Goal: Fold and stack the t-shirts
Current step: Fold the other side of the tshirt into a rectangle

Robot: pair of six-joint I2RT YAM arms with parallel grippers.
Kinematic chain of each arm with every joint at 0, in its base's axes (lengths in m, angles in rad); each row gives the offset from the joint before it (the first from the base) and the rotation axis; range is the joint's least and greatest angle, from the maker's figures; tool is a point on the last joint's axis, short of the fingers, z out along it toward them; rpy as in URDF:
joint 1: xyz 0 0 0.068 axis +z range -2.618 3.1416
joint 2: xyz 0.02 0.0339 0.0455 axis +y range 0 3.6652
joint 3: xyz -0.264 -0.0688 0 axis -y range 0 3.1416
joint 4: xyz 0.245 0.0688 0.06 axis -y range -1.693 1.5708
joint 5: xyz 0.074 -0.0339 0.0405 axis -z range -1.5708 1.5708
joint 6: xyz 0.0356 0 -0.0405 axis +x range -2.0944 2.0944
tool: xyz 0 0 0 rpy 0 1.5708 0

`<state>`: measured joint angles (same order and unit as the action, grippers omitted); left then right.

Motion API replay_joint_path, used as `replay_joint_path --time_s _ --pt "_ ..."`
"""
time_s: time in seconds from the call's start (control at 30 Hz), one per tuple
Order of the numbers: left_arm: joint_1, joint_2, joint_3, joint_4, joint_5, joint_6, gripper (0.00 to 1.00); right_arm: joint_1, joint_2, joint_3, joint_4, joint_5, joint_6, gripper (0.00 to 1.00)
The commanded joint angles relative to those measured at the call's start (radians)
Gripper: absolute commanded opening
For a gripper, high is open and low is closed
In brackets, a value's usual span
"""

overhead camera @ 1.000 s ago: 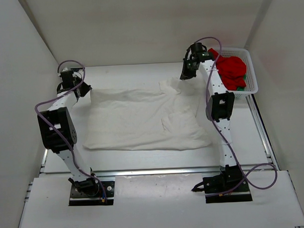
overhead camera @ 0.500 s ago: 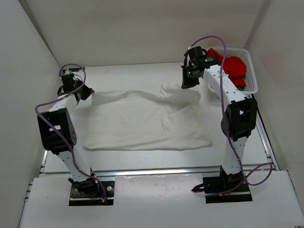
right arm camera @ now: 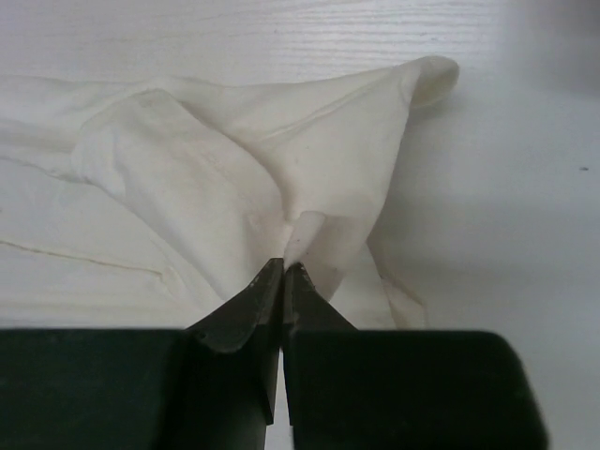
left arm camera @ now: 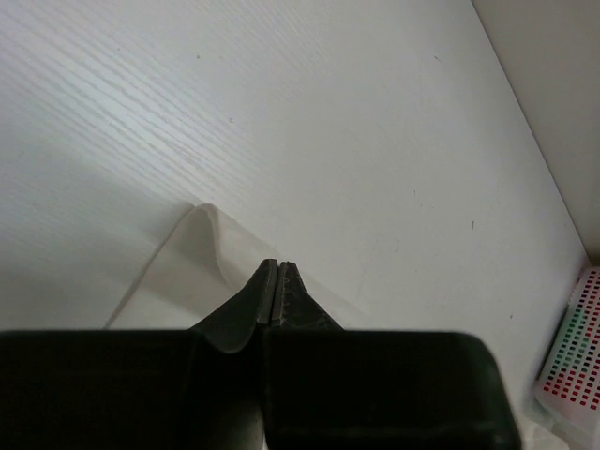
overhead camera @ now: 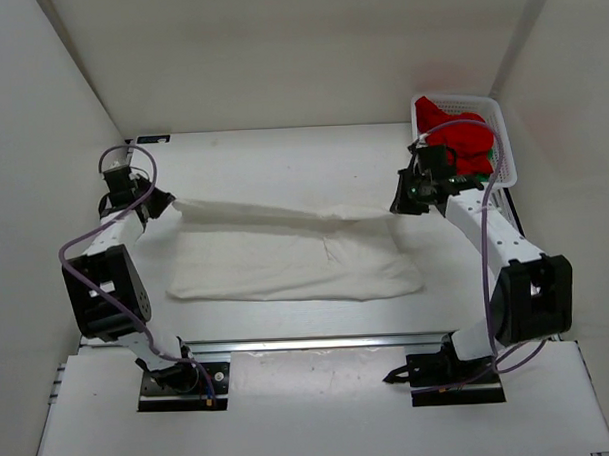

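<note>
A shirt (overhead camera: 286, 264) lies across the counter (overhead camera: 282, 154), its far edge held up between the left gripper (overhead camera: 168, 204) and right gripper (overhead camera: 398, 207); a basket (overhead camera: 508, 146) holding more shirts (overhead camera: 463, 137) sits far right.

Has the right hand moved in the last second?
Yes. The right hand came nearer, from beside the middle of the basket to just past its near edge, dragging the white shirt.

A white, wood-grained table (overhead camera: 282, 154) lies under soft, even light. Plain white walls (overhead camera: 279, 59) enclose it left, right and far.
</note>
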<state>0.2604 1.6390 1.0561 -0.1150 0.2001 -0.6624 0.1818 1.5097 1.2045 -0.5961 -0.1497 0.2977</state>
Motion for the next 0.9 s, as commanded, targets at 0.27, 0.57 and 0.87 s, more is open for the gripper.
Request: replay_joint_path --time_s 0.27,0.57,0.87 --pt "0.026 -0.205 -0.180 0.014 -0.010 0.032 0.00 0.031 -0.336 -0.359 0.180 0.036 0.104 0.00" --pt "0.112 -0.251 -0.312 -0.014 0.009 -0.009 0.03 0.070 -0.445 -0.635 0.269 0.055 0.195 0.00" --pt "0.148 -0.403 -0.424 0.166 0.067 -0.189 0.34 0.073 -0.508 -0.596 0.222 0.180 0.176 0.27"
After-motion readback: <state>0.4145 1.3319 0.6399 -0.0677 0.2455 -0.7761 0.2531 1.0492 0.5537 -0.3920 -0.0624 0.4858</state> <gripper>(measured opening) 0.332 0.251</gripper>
